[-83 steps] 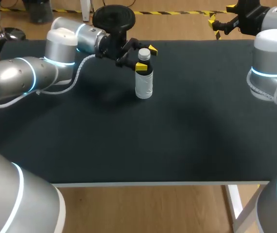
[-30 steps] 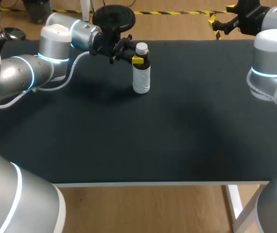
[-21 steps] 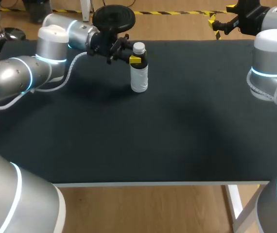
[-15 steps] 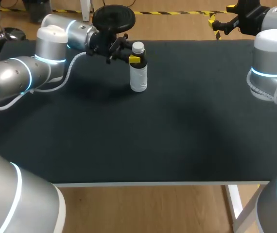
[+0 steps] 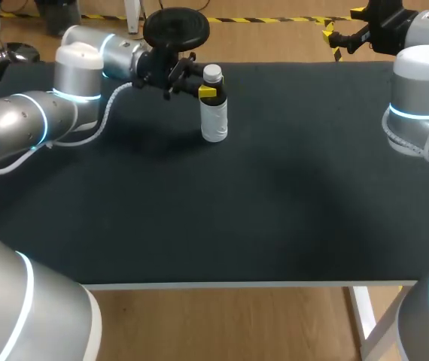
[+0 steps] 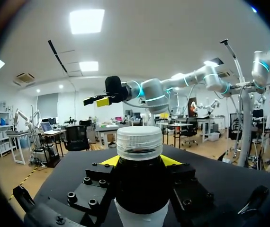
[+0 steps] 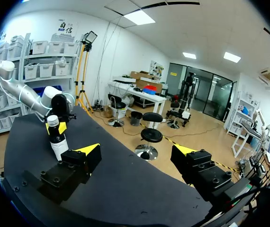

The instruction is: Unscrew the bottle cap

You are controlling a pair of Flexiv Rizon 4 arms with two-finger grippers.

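My left tool (image 6: 141, 165) is clamped on the neck of the upright bottle (image 5: 214, 124), leaving the cap (image 5: 212, 73) free above it. My right tool (image 7: 136, 153), spread apart, hangs well off to the right

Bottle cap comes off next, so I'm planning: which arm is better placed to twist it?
Likely right. The left claw is clamped on the bottle neck below the cap, steadying it; the right claw is open and free.

A black table (image 5: 275, 226) with a pale front edge.
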